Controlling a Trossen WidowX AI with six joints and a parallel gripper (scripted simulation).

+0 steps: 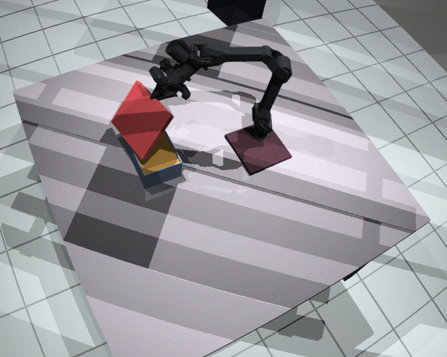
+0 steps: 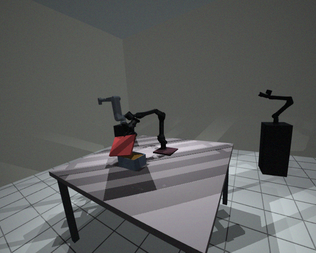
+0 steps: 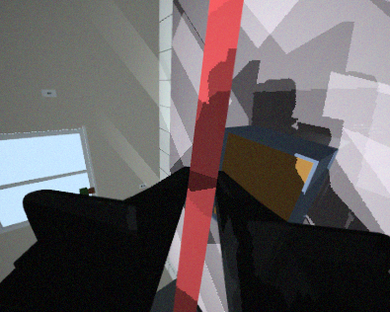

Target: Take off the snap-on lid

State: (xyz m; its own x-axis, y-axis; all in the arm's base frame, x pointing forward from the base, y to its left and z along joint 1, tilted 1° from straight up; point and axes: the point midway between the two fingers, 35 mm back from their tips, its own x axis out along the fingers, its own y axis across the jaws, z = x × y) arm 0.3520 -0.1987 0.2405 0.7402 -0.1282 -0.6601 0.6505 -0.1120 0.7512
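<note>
The red lid [image 1: 142, 119] [image 2: 122, 145] [image 3: 211, 118] is held up in the air, steeply tilted, above the storage box. My gripper [image 1: 153, 97] [image 2: 125, 134] [image 3: 202, 175] is shut on one edge of the lid. The storage box [image 1: 164, 177] [image 2: 128, 163] [image 3: 278, 134] is blue with an orange inside and stands open on the table; the lid hides part of it in the top and exterior views. In the wrist view the lid shows edge-on between the fingers, with the box to its right. Whether the lid's lowest corner touches the box cannot be told.
The arm's dark red base plate [image 1: 254, 157] [image 2: 169, 151] lies on the table [image 1: 235, 234] [image 2: 177, 196], to the right of the box. Other arms on dark pedestals [image 2: 275, 149] stand beyond the table. Hard striped shadows cross the table top.
</note>
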